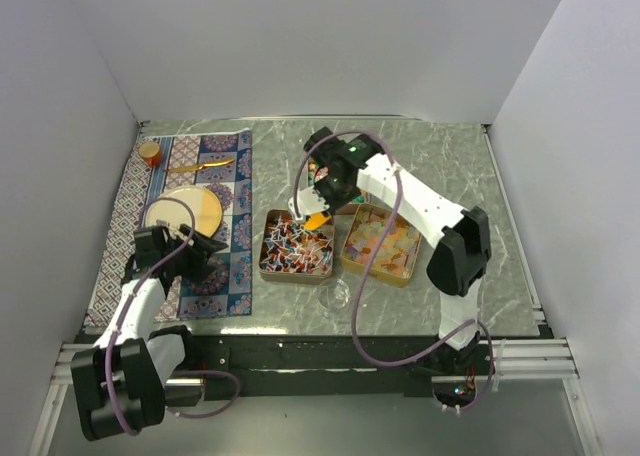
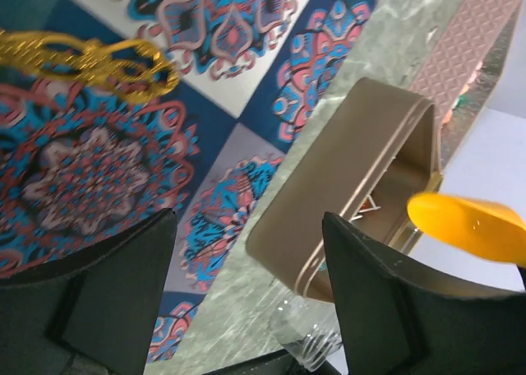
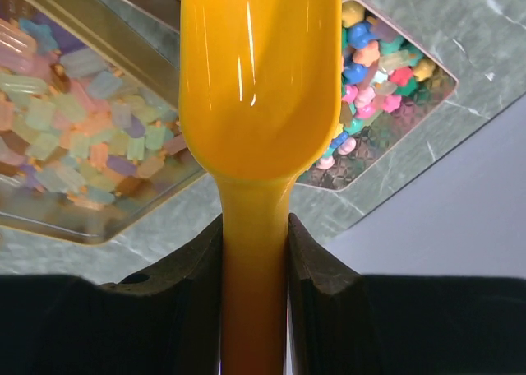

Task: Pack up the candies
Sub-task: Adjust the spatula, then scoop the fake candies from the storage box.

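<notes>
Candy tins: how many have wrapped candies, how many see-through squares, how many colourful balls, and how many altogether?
Tin of wrapped candies: 1
Tin of see-through squares: 1
Tin of colourful balls: 1
Total: 3 tins

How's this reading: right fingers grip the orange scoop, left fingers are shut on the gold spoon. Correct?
Not quite. The left wrist view shows the left fingers open and empty; the gold spoon lies apart on the patterned mat. The right fingers do grip the orange scoop.
</notes>
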Robot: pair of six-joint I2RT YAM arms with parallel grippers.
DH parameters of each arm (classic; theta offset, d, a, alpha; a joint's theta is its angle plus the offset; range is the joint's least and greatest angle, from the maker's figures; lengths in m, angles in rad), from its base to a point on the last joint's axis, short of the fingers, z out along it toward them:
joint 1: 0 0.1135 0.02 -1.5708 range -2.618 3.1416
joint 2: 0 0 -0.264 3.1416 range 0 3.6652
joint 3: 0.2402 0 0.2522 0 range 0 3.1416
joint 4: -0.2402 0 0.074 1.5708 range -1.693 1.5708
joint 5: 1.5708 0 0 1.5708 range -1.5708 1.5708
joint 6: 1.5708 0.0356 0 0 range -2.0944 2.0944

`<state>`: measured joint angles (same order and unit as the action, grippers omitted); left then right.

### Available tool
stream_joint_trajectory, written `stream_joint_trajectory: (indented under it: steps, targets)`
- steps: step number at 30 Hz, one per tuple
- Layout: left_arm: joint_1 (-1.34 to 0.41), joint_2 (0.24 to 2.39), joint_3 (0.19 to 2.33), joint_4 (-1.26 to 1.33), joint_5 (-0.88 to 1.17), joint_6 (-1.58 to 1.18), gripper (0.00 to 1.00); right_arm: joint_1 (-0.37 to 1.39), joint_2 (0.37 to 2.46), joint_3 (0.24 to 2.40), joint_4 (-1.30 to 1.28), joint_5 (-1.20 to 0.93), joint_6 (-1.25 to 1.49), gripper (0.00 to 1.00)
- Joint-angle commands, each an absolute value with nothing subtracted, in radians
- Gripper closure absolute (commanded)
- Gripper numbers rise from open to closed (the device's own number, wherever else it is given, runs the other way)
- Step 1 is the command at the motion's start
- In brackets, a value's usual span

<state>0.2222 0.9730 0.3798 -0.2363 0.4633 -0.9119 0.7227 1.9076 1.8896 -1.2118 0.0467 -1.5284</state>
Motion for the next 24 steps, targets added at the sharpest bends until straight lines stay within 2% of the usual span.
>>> stream_joint_trajectory:
  steps: [1, 5, 13, 24]
  targets:
    - [0.207, 0.899, 0.377, -0.275, 0.405, -0.942, 0.23, 0.775, 1.927, 1.838, -1.126, 0.256, -1.578, 1.00]
    - [0.181, 0.861, 0.353, -0.219, 0.423, -0.960, 0.23, 0.799, 1.891, 1.663, -0.931, 0.374, -1.632, 1.00]
    - [0.179, 0.770, 0.362, -0.252, 0.408, -0.954, 0.23, 0.854, 1.991, 1.712, -0.940, 0.494, -1.548, 1.00]
    - [0.175, 0.807, 0.350, -0.238, 0.428, -0.966, 0.24, 0.949, 2.033, 1.769, -1.012, 0.381, -1.434, 1.00]
